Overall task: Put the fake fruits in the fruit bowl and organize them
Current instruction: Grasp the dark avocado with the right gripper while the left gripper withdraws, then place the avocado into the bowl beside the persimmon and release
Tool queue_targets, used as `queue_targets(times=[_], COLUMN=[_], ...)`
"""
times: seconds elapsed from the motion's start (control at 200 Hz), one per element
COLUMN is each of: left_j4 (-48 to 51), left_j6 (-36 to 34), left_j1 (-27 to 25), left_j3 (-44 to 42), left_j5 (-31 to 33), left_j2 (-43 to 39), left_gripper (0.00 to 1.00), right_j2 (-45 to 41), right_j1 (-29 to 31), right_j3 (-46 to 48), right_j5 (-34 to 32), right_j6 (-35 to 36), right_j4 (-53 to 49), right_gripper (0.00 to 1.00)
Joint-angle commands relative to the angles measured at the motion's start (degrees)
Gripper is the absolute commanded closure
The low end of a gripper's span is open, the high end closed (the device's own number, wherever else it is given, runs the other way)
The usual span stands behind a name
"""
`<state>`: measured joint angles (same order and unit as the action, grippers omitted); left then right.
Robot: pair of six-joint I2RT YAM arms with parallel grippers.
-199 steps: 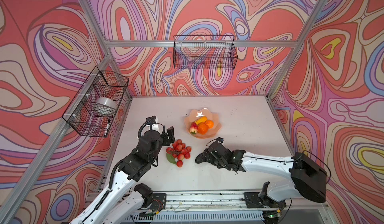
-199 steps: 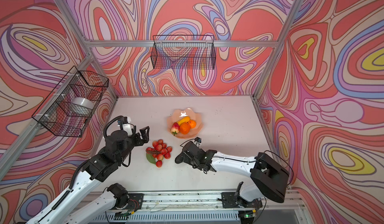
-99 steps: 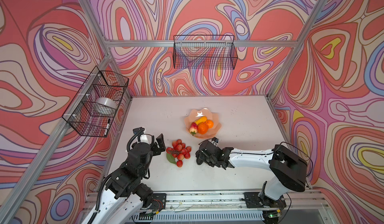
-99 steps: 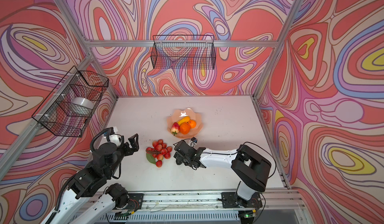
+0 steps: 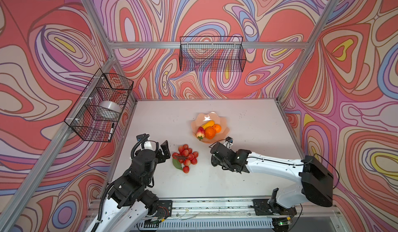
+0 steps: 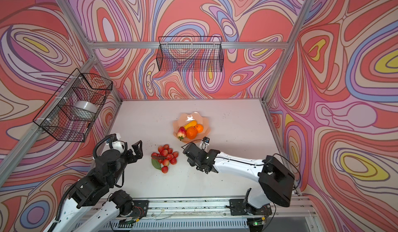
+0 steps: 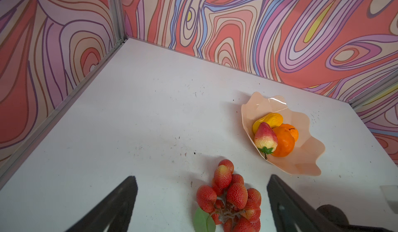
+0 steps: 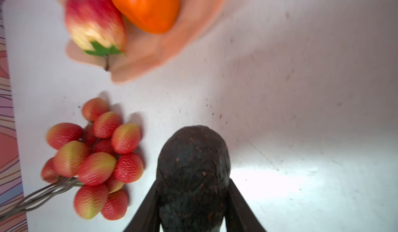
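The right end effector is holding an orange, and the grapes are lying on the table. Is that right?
Not quite. The right end effector is shut on the dark avocado, not an orange; the right wrist view shows it. The grapes do lie on the table.

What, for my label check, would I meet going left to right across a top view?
Black wire basket on the left wall → open left gripper → red plastic grape cluster with green leaf → peach-pink glossy scalloped fruit bowl.
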<state>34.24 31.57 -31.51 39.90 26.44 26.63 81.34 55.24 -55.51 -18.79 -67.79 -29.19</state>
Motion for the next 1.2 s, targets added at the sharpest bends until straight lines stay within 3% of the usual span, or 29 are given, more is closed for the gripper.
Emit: queue_targets(times=[0.0, 0.115, 0.255, 0.756, 0.856, 1.011, 1.197], left_j4=[3.52, 4.75, 5.64, 2.50, 1.26, -0.85, -3.67], left_j6=[3.78, 7.01, 9.68, 14.35, 14.48, 15.05, 15.45], left_j1=[0.22, 0.28, 0.22, 0.22, 0.22, 0.22, 0.22], left_j3=[-1.33, -2.27, -3.02, -7.68, -8.24, -9.29, -9.80], left_j5=[-1.61, -3.71, -6.68, -14.51, -16.01, -17.84, -19.54], left_j2=[-0.45, -0.48, -0.86, 2.29, 3.61, 5.96, 10.17], left_gripper=[0.06, 0.06, 0.06, 0.12, 0.15, 0.18, 0.19], right_j2=[-3.31, -0.50, 5.98, 21.66, 23.17, 23.60, 19.60], right_j1=[-6.82, -13.79, -17.24, -22.42, -23.40, -24.40, -24.82], right_j3=[-5.14, -10.57, -15.68, -16.65, -16.67, -15.89, -16.32], right_j5=[-2.39, 1.50, 3.82, 12.43, 14.34, 17.06, 16.05], right_j6=[12.45, 21.47, 27.07, 26.38, 25.44, 24.45, 24.93], right_j4=[-5.49, -4.54, -2.12, 9.72, 10.17, 11.73, 11.20], right_gripper=[0.70, 0.71, 0.71, 0.70, 0.66, 0.45, 0.34])
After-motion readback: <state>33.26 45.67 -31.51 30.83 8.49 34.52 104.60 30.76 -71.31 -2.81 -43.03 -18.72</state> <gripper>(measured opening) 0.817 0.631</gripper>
